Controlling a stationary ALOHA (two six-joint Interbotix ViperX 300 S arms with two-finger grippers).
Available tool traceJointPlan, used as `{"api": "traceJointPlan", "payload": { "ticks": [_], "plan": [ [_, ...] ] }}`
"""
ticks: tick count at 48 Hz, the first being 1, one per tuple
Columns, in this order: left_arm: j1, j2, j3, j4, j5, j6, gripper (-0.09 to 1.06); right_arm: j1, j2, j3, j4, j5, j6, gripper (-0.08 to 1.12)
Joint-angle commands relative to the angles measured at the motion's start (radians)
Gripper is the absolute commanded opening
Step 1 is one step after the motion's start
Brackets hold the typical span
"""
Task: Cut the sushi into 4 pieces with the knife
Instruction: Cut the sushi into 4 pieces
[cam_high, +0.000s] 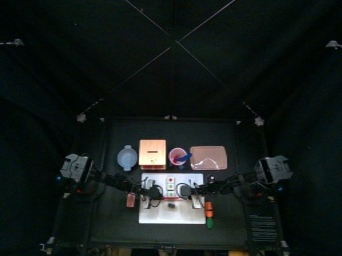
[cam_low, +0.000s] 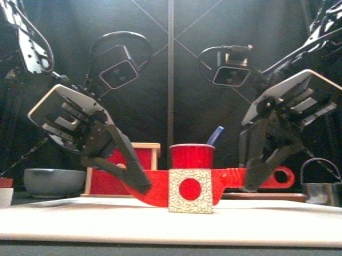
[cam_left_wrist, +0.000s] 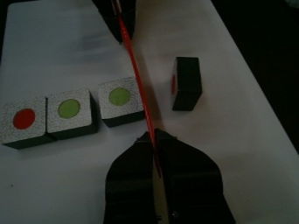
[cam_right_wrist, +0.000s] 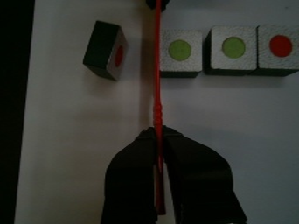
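Both ends of the red knife (cam_left_wrist: 135, 70) should press down together and level, with the blade set on a seam of the sushi row (cam_left_wrist: 70, 114), so the next slice parts cleanly without shoving the blocks. My left gripper (cam_left_wrist: 152, 144) is pinched narrow on 1 end of the knife, my right gripper (cam_right_wrist: 159, 140) on the other. Just beside the blade, 1 cut block (cam_left_wrist: 184, 83) lies tipped on the white cutting board (cam_left_wrist: 70, 52). Across the blade, 3 blocks sit close in a row.
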Motion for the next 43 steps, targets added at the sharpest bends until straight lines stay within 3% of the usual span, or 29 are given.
{"api": "traceJointPlan", "payload": {
  "ticks": [1, 7, 13, 18, 29, 43],
  "plan": [
    [0.003, -0.058, -0.028, 0.006, -0.006, 0.008, 0.42, -0.02, -0.072, -0.041, -0.003, -0.018, -0.003, 0.1],
    [0.008, -0.12, -0.021, 0.008, -0.005, 0.011, 0.58, -0.02, -0.104, -0.035, -0.003, -0.017, -0.005, 0.1],
    [0.038, -0.186, -0.015, 0.017, -0.005, 0.011, 0.7, -0.02, -0.137, -0.021, -0.003, -0.008, -0.003, 0.1],
    [0.058, -0.239, -0.006, 0.041, -0.005, 0.011, 0.78, -0.02, -0.167, -0.011, -0.003, 0.014, -0.002, 0.1],
    [0.084, -0.328, 0.015, 0.086, -0.005, 0.011, 0.81, -0.026, -0.272, 0.037, 0.006, 0.11, 0.0, 0.1],
    [0.092, -0.357, 0.057, 0.091, -0.005, 0.008, 0.81, -0.026, -0.423, 0.112, 0.1, 0.295, 0.006, 0.12]
  ]
}}
